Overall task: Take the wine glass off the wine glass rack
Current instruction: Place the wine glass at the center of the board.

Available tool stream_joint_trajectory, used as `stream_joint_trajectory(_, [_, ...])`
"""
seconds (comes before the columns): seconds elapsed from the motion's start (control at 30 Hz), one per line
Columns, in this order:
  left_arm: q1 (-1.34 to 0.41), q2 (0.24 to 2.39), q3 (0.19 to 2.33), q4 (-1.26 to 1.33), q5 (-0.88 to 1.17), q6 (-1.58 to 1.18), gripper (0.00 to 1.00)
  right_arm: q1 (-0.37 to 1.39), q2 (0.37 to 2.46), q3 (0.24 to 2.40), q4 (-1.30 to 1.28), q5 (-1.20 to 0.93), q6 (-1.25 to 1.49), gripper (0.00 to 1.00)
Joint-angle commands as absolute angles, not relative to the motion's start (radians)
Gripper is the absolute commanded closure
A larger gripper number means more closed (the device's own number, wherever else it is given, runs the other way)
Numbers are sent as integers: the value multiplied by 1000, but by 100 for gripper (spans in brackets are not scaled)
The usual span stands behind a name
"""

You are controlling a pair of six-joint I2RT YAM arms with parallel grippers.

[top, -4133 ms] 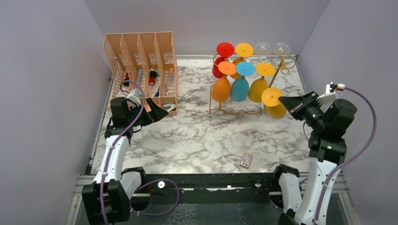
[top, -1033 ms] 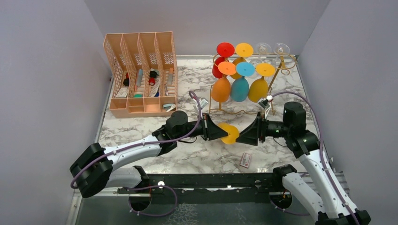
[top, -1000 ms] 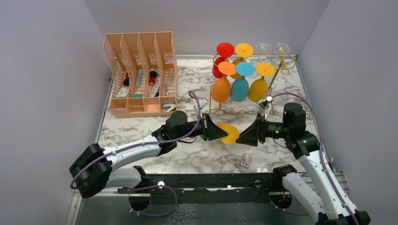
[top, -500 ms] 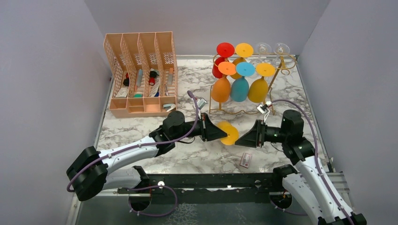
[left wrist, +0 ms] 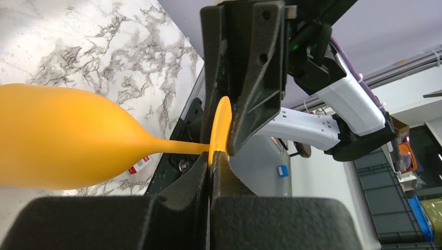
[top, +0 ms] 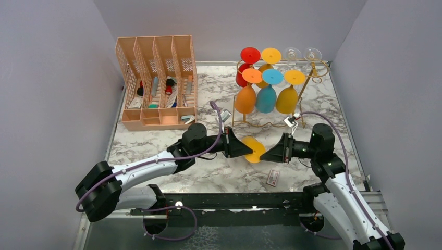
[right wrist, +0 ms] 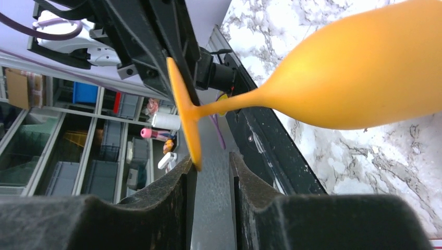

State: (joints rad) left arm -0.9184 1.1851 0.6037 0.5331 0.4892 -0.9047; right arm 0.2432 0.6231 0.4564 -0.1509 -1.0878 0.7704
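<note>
Left wrist | left gripper pinched wine glass foot | right gripper narrow, empty | advised: firm pinch, level, slow.

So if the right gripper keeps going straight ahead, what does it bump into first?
Probably the yellow wine glass: its round foot sits just ahead of the right gripper. The left gripper pinching that foot comes next. Depth is unclear.
</note>
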Motion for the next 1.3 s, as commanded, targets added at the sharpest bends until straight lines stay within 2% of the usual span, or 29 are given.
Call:
stream_joint_trajectory(0.0, [-926,1156,614,561,450,-905,100,250,633,437,-110,-1154,766,68])
stream_joint_trajectory(0.3, [-934,1264,683,562,482,-881,100,253,695,404,69,-1196,848,73])
stream_joint_trajectory(0.43, [-936,1274,698,563,485,-875,100,253,675,392,85,-1193,862,83])
stream_joint_trajectory(0.53, [-936,1265,696,561,484,-866,100,255,681,387,112,-1213,849,97])
stream_joint_trajectory(0.6, [-936,1255,687,561,480,-862,100,255,686,400,77,-1224,793,99])
stream_joint_trajectory(0.63, [-936,1249,682,561,477,-863,97,255,690,407,72,-1234,779,99])
stream_joint_trajectory(0.8, [-934,1200,672,522,460,-857,38,255,685,477,-20,-1242,659,99])
stream_joint_trajectory(0.97, [-922,1092,704,311,344,-792,6,267,638,511,-147,-1208,500,99])
stream_joint_trajectory(1.0, [-917,1071,724,233,308,-769,2,268,620,505,-149,-1198,483,99])
stream_joint_trajectory(1.1, [-866,1031,790,31,229,-711,1,268,559,470,-106,-1192,430,99])
stream_joint_trajectory(1.17, [-768,1028,809,-32,291,-711,1,270,512,413,62,-1195,482,99])
stream_joint_trajectory(1.27, [-564,1045,792,-11,509,-781,1,270,469,347,379,-1232,557,99])
